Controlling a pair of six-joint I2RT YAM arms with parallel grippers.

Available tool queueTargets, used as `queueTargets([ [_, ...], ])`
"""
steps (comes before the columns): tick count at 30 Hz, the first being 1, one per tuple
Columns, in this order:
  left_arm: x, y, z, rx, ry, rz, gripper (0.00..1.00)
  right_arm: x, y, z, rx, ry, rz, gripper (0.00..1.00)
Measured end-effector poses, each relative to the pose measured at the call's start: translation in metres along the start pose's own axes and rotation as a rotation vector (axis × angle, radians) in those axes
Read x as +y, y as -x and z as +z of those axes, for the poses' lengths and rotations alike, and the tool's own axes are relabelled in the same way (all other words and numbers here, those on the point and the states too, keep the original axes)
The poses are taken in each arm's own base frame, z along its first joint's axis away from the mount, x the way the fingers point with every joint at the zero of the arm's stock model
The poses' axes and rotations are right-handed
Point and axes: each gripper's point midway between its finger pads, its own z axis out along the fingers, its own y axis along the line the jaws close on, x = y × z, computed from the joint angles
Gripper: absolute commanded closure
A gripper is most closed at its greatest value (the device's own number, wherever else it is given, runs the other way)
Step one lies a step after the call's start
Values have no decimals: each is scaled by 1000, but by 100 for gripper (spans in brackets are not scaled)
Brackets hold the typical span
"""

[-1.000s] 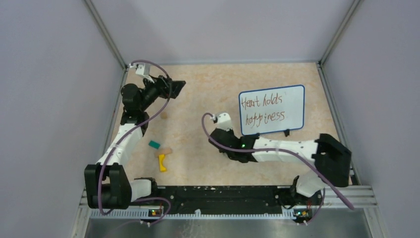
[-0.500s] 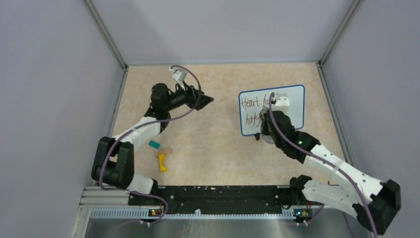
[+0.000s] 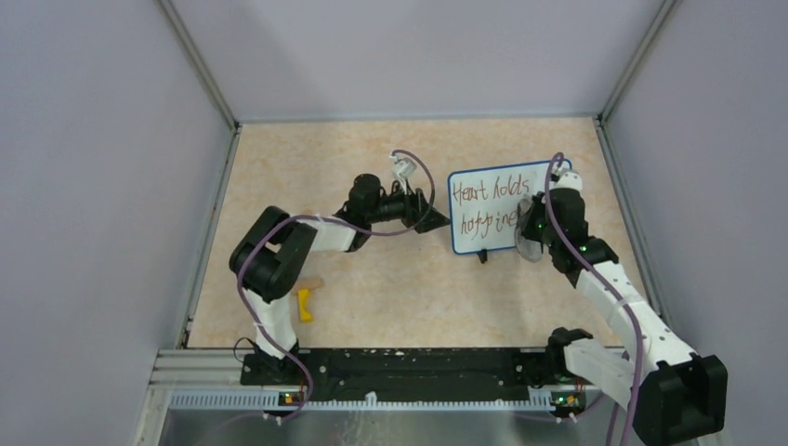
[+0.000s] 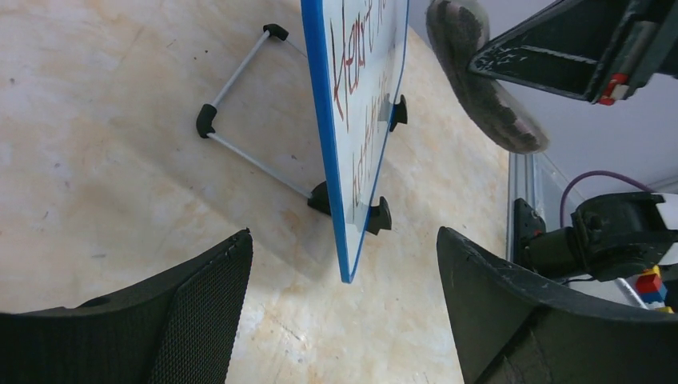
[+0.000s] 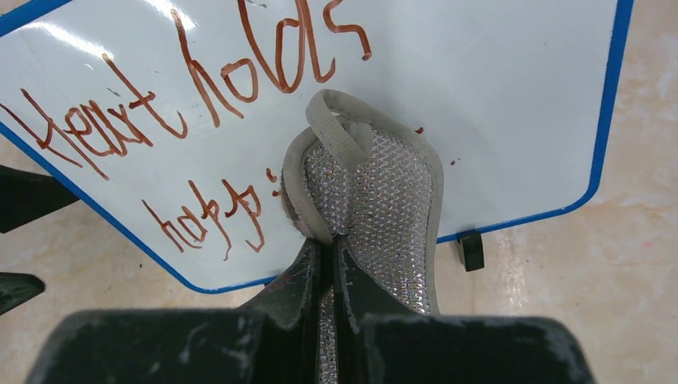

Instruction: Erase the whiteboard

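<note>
A blue-framed whiteboard [image 3: 502,190] stands on black feet at the right, with red writing "heart holds" and the start of "happiness"; the end of the lower word is hidden behind the cloth. My right gripper [image 3: 531,234] is shut on a grey mesh eraser cloth [image 5: 376,192], held just in front of the board's lower middle [image 5: 496,96]. My left gripper [image 3: 437,221] is open, its jaws on either side of the board's left edge [image 4: 332,160] without touching it. The cloth [image 4: 480,84] shows from the side in the left wrist view.
A yellow block [image 3: 303,305] and a tan piece [image 3: 313,282] lie on the tabletop at the left front. The board's wire stand [image 4: 240,104] reaches out behind it. Grey walls close the table on three sides.
My left arm has swung right from the far left corner to the board's left edge. My right gripper has carried the cloth rightward in front of the board; the end of the lower word is hidden behind it.
</note>
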Motion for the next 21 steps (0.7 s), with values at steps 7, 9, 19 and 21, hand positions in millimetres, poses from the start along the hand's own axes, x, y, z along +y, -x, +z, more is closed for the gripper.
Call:
queueTargets([
  [7, 10, 5, 25, -13, 19, 29, 20, -8, 35, -18, -105, -44, -1, 100],
  [9, 13, 5, 26, -22, 26, 22, 21, -13, 57, -22, -158, -87, 3, 100],
  [19, 14, -23, 29, -14, -42, -85, 21, -57, 101, -3, -245, -232, -5, 100],
  [21, 14, -24, 31, -22, -50, -96, 24, -68, 104, 5, -228, -213, 4, 100],
])
